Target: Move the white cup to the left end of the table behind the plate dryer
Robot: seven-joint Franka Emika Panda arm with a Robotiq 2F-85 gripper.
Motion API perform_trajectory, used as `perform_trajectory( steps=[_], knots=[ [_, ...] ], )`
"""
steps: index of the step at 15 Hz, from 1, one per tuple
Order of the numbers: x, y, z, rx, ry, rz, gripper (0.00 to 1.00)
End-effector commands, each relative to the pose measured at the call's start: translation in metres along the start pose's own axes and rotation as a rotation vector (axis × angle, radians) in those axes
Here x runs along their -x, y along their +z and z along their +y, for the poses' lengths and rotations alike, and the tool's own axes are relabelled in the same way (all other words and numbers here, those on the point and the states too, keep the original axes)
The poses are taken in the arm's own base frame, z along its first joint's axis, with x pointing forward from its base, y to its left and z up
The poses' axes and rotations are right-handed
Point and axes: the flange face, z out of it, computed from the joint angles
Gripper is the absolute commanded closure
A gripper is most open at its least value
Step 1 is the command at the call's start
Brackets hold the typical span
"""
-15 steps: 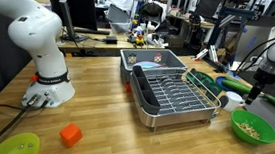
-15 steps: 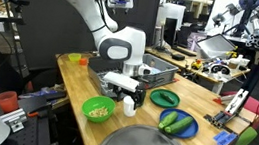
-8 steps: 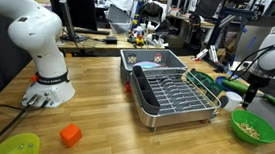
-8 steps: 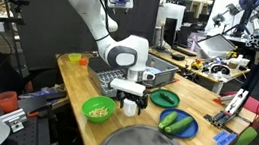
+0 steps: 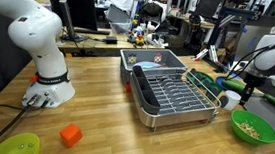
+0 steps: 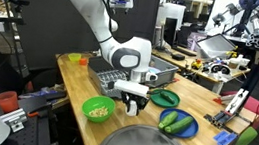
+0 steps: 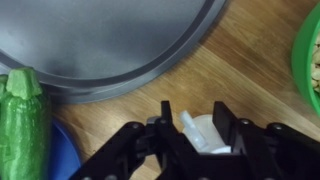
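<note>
White, small and round, the plain cup (image 7: 208, 137) stands upright on the light-brown wooden butcher-block surface (image 7: 255, 85), between the spread jaws of the black gripper (image 7: 195, 118); whether they touch its sides cannot be told; just beyond it in the wrist view curves the rim of a large grey round metal pan (image 7: 110, 40); a bright green bowl (image 6: 98, 108) sits near the gripper; the rectangular silver wire plate dryer (image 5: 176, 93) stands apart, nearer the surface's middle.

Green bowl (image 5: 253, 125) sat at 4 o'clock in an exterior view; orange block (image 5: 70, 134) at 7 o'clock; lime dish (image 5: 16, 145) near it at 8 o'clock; grey bin (image 5: 151, 60), colourful contents, near 12 o'clock.
</note>
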Motion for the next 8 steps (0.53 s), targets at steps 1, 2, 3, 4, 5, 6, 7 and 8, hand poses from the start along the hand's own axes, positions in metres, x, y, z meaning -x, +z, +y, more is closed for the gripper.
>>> perform_trajectory(
  steps=[1, 2, 3, 4, 5, 6, 7, 8],
  knots=[
    [0.005, 0.004, 0.007, -0.022, 0.011, 0.013, 0.83],
    [0.007, 0.003, 0.008, -0.026, 0.014, 0.016, 0.89],
    [0.010, 0.002, 0.008, -0.032, 0.017, 0.025, 0.97],
    [0.013, 0.002, 0.009, -0.037, 0.019, 0.036, 0.99],
    [0.015, 0.001, 0.009, -0.044, 0.021, 0.043, 1.00],
    [0.017, 0.001, 0.009, -0.047, 0.025, 0.047, 1.00],
    [0.019, 0.000, 0.010, -0.050, 0.029, 0.052, 0.98],
    [0.021, 0.000, 0.010, -0.053, 0.032, 0.055, 0.98]
  ],
)
